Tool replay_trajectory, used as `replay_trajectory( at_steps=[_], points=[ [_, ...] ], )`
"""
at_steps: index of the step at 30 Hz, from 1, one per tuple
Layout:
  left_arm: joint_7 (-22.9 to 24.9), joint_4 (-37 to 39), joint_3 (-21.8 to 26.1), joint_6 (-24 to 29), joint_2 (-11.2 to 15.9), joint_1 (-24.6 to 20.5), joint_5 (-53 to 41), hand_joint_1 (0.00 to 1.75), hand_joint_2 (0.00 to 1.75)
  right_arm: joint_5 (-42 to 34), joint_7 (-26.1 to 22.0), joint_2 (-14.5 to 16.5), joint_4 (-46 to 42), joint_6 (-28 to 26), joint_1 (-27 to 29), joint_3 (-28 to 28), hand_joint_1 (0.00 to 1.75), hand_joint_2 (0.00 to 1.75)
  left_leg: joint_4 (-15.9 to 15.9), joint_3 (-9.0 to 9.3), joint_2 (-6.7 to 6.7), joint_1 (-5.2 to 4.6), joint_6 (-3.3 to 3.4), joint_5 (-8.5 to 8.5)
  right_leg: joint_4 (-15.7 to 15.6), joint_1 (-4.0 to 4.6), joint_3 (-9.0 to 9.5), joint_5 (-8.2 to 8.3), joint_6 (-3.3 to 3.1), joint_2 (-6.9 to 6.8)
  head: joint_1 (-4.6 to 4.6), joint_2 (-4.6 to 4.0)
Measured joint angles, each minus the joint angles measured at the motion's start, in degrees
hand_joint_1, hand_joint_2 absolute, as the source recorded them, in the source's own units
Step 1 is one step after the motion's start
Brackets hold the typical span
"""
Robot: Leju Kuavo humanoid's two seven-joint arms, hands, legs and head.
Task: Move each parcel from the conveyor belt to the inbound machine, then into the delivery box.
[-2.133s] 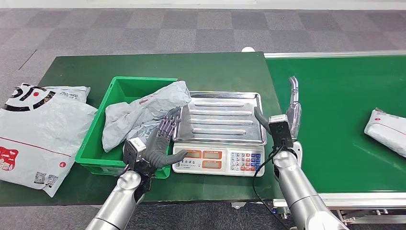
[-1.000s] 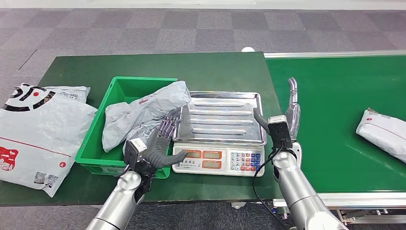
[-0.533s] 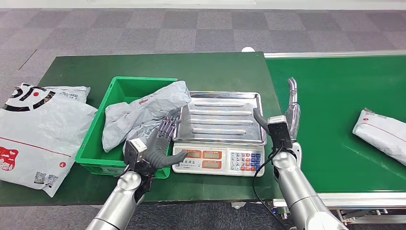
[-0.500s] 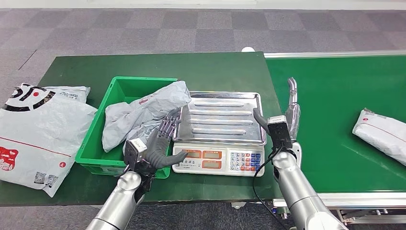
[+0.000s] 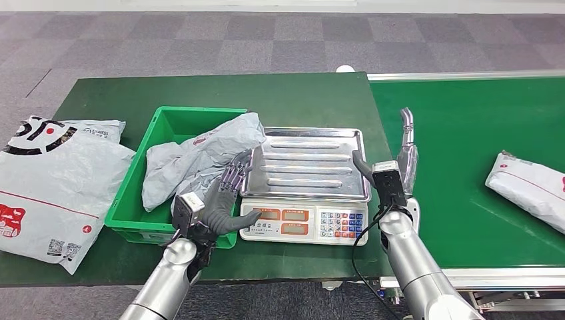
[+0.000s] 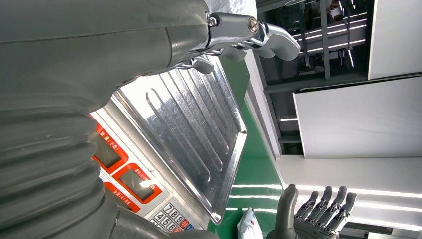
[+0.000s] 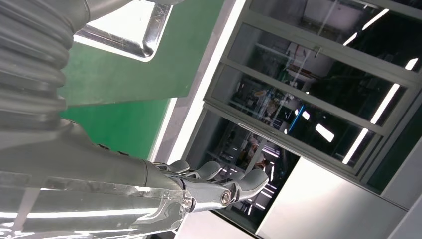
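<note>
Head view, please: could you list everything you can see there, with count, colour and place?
Table: one, dark green top, left of the belt.
Conveyor belt: one, green, at right.
Parcel on belt: one, white, far right.
Scale: one, white with a bare silver tray, table's right part.
Box: one, green, left of the scale.
Grey parcel: one, crumpled, in the box, lapping the tray's corner.
White bags: two, printed, table's left end.
Left hand: open, beside the box.
Right hand: open, upright at the belt's edge.

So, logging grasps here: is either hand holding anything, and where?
Nothing is held: left hand and right hand are both open, empty.
</note>
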Motion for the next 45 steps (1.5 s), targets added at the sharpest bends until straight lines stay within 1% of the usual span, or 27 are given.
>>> replay_trajectory(
  at_steps=[45],
  points=[
    [0.0,0.46,0.0,-0.27,0.0,-0.16,0.17,0.0,1.75,-0.01,0.0,0.0,0.04,0.02,-0.02,0.0,0.0,1.75,0.0,0.0,0.0,0.0,0.0,0.0,0.0,0.0,-0.01,0.0,0.0,0.01,0.0,0.0]
  ],
)
